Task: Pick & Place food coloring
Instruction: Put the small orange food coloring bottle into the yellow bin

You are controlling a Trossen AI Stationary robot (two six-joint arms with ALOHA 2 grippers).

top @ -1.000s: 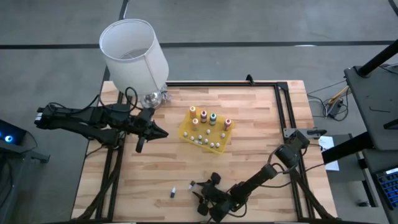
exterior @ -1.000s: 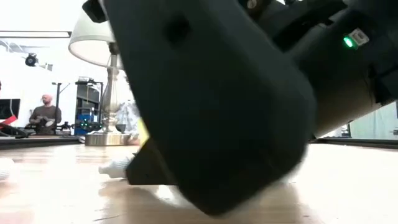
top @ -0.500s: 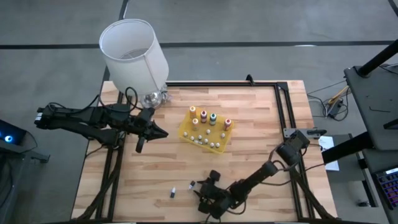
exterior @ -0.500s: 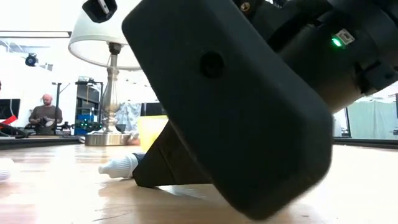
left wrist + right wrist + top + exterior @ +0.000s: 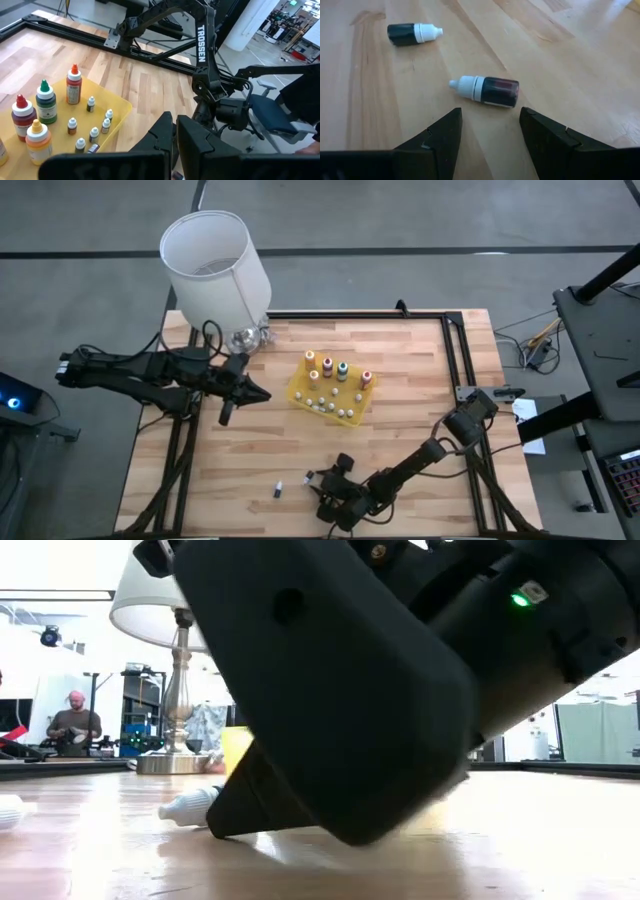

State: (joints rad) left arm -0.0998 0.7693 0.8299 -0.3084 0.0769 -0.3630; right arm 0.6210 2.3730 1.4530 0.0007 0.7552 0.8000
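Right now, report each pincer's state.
Left pincer: shut, holding nothing, beside the tray.
Right pincer: open, empty, just short of a lying vial.

Your wooden table [image 5: 400,390] carried yellow tray [image 5: 300,392] near its middle, lamp base [image 5: 246,338] at far left corner (shade overhanging edge). Two small vials lay directly on wood near front edge: dark vial [image 5: 414,33] and reddish vial [image 5: 485,90], both on their sides, white caps on, apart from each other.
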